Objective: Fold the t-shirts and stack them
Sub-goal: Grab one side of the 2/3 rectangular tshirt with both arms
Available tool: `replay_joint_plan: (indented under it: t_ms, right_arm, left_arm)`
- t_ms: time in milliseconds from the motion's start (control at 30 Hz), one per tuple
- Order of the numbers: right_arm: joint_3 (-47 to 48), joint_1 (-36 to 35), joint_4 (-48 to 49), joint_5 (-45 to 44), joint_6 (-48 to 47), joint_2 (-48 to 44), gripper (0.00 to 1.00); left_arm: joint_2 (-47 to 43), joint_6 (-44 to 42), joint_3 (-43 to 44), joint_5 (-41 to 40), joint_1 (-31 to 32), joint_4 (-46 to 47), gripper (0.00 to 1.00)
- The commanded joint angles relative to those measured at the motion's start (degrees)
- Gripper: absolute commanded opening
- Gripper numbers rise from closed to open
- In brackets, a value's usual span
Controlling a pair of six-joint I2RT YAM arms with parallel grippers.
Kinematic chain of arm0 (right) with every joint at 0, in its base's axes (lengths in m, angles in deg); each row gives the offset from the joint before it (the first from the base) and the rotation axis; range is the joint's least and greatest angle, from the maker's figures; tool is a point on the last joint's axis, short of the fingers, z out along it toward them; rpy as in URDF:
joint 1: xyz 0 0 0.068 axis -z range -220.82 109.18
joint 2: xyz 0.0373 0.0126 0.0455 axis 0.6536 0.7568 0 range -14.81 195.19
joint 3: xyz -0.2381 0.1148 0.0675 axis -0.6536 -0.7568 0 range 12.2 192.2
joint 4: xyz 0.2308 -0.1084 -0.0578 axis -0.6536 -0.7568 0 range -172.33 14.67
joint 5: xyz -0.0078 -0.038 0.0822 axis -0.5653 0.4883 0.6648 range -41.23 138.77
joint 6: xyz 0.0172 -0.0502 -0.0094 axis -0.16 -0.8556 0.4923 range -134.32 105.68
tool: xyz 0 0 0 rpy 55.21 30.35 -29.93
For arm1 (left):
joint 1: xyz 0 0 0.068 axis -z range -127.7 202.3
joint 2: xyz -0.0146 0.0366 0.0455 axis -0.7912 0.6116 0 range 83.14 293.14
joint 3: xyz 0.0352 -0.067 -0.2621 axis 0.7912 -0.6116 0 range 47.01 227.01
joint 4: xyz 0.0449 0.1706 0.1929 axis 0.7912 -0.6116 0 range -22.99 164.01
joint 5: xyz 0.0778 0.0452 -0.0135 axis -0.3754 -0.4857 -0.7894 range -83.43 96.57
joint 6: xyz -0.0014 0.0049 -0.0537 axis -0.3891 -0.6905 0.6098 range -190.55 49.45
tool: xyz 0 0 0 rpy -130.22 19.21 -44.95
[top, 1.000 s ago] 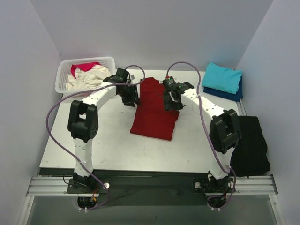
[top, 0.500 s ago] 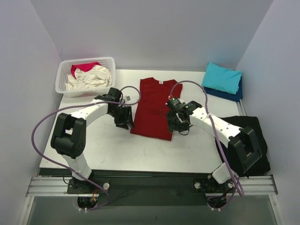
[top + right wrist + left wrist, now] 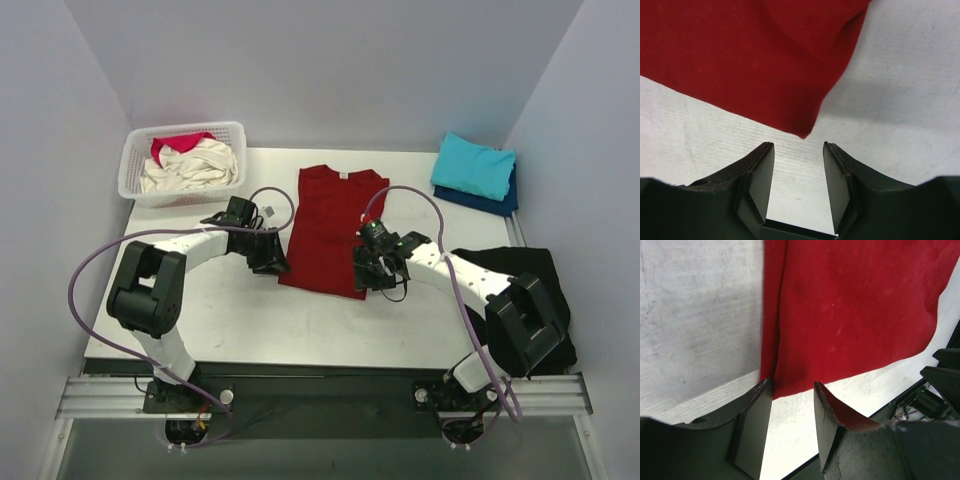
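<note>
Far to the left of the dark red t-shirt [image 3: 330, 225], and a little behind it, a white lattice basket [image 3: 190, 127] stood on the table [image 3: 250, 320]. A cream t-shirt [image 3: 195, 165] and a pink-red t-shirt [image 3: 178, 143] were heaped inside it.

At the dark red t-shirt's near left corner the left fingers [image 3: 268, 262] sat low over the table. In the left wrist view they stood partly spread, with a moderate gap. The hem corner lay at the mouth of that gap, right by one fingertip [image 3: 754, 425], and nothing was pinched.

The dark red t-shirt itself lay flat as a long narrow panel, collar to the back, with a folded edge along its left side.

At its near right corner the right fingers [image 3: 366, 278] were about as far apart. In the right wrist view that corner pointed into the gap, just short of the tips [image 3: 760, 175] and not touching them.

To the right of the dark red t-shirt and farther back, a folded turquoise t-shirt [image 3: 475, 165] rested on a navy t-shirt [image 3: 500, 206]. To its right and nearer, a black cloth [image 3: 535, 300] hung over the table's edge.
</note>
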State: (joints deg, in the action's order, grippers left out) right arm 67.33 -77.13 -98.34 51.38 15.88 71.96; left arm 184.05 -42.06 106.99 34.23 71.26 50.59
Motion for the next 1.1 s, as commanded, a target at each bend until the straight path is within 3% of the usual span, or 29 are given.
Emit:
replay_joint_plan:
  t_ms: [0,367,667,1067]
  right_arm:
    - [-0.6,0.2,2.7,0.8,1.1,-1.2,0.44]
    - [-5.0,0.2,5.4,1.4,2.6,-1.4,0.42]
    - [-7.4,0.2,9.6,1.5,1.9,0.2,0.37]
    - [-6.7,0.2,12.2,2.3,0.2,3.7,0.33]
  left_arm:
    - [-0.2,1.1,0.8,1.0,-0.4,4.9,0.49]
    - [0.0,0.2,-3.1,1.1,-0.4,3.8,0.46]
    - [0.6,1.3,-5.4,1.7,-0.4,7.2,0.31]
    - [1.4,2.4,-7.4,3.2,-0.6,9.5,0.26]
